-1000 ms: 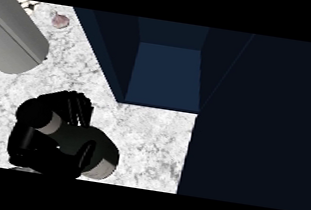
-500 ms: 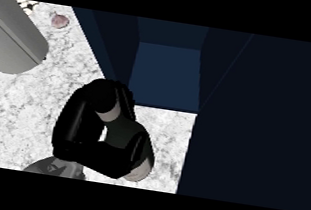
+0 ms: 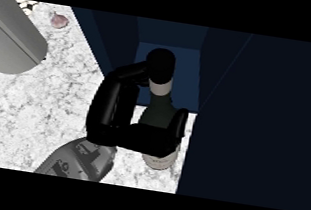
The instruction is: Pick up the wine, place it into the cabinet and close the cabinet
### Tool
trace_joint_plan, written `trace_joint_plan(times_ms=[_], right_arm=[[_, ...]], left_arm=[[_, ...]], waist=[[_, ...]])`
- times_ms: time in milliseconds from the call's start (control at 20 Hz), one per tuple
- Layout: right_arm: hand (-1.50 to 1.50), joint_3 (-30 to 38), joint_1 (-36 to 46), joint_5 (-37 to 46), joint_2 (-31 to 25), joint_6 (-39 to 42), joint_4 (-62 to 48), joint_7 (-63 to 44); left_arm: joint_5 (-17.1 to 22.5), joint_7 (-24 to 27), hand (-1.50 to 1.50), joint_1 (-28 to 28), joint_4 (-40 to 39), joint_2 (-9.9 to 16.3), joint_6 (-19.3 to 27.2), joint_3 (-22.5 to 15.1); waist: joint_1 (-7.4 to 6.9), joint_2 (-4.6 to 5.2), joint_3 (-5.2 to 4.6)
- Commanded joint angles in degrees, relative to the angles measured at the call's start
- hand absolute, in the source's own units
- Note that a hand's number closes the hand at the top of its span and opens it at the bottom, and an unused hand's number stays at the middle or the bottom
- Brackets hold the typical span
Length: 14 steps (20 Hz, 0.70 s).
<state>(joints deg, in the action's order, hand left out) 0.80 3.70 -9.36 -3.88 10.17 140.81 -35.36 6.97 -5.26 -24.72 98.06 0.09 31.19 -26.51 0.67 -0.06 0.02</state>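
The wine bottle [image 3: 158,115] is dark with a pale band below its neck. It lies tilted, neck pointing toward the open cabinet [image 3: 170,51] and base toward me. My left hand [image 3: 142,138] is shut on the bottle's body, with fingers [image 3: 114,93] curled along its left side and the thumb on its right. The bottle's top reaches the mouth of the dark blue cabinet opening. The cabinet door [image 3: 261,118] stands open as a dark panel at the right. My right hand does not show.
A grey forearm-like cylinder [image 3: 4,36] crosses the upper left corner over the white marble counter [image 3: 31,108]. A small pinkish object [image 3: 58,20] sits at the counter's far left. The cabinet's left wall [image 3: 112,37] borders the opening.
My left hand has risen and moved right and away from me toward the cabinet, carrying the bottle. The bottle's neck now shows at the opening.
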Motion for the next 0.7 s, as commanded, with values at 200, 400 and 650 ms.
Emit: trace_joint_plan(times_ms=[200,400,650], right_arm=[[-1.50,0.67,-5.41,-7.64,0.36,1.25,8.01,-1.70],[-1.50,-4.24,-1.79,-0.50,2.25,-1.08,4.47,-1.22],[-1.50,0.41,-0.41,-5.84,0.04,-0.92,5.71,-3.07]], left_arm=[[-1.58,0.78,1.50,-4.52,-4.29,-0.09,10.42,-5.70],[-0.64,1.84,1.50,-8.76,-8.37,-0.09,8.41,-1.98],[3.15,3.19,1.50,-7.38,-8.55,-0.09,10.98,-3.42]], waist=[[0.34,-0.10,0.02],[-0.14,0.00,-0.02],[-0.02,-0.02,-0.01]])
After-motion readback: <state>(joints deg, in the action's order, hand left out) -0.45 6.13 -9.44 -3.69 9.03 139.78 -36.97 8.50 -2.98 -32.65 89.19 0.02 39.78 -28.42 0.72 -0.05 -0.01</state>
